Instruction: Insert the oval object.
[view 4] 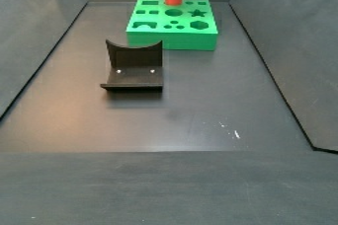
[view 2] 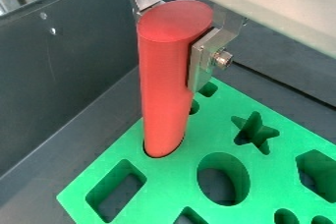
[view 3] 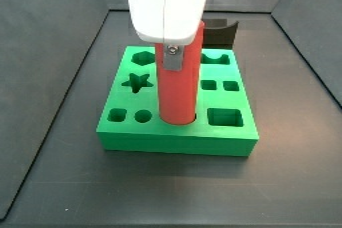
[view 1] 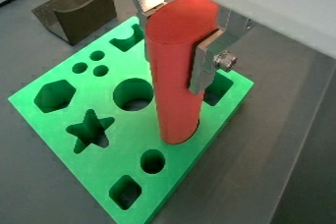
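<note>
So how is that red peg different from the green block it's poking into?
The oval object is red, tall and upright, while the green block lies flat and wide on the floor. The oval object is smooth and solid; the green block is cut with many shaped holes, such as a star and a hexagon. The pincer grips the oval object near its top in both wrist views; nothing holds the green block. Both look like plain, single-colour pieces.
</note>
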Tool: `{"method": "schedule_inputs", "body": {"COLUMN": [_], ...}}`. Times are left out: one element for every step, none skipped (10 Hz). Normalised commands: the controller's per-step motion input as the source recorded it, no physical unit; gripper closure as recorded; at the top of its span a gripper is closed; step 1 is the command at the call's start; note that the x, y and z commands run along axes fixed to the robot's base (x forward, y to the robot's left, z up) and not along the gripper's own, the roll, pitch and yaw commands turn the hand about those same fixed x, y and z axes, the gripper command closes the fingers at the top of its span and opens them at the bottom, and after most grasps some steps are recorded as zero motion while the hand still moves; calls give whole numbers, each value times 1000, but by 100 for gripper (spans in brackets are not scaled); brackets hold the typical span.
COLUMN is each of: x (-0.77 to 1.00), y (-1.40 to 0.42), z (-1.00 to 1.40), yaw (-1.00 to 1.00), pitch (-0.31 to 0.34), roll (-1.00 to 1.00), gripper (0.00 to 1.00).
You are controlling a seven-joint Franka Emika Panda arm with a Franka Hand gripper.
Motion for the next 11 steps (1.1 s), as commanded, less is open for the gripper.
{"method": "schedule_inputs", "body": {"x": [0, 329, 377, 346, 311, 249, 217, 194, 146, 71, 0], "y": [-69, -174, -194, -174, -126, -140, -180, -203, -209, -240, -174], "z": [-111, -223, -280, -306, -306, -351, -391, -374, -371, -343, -303], "yaw": [71, 0, 0, 0, 0, 0, 0, 0, 0, 0, 0], "pitch": [90, 40, 0, 0, 0, -3, -1, 0, -6, -20, -26], "roll": [160, 41, 26, 21, 6, 39, 114, 149, 153, 169, 150], "gripper": [100, 100, 100, 100, 100, 100, 100, 100, 100, 100, 100]}}
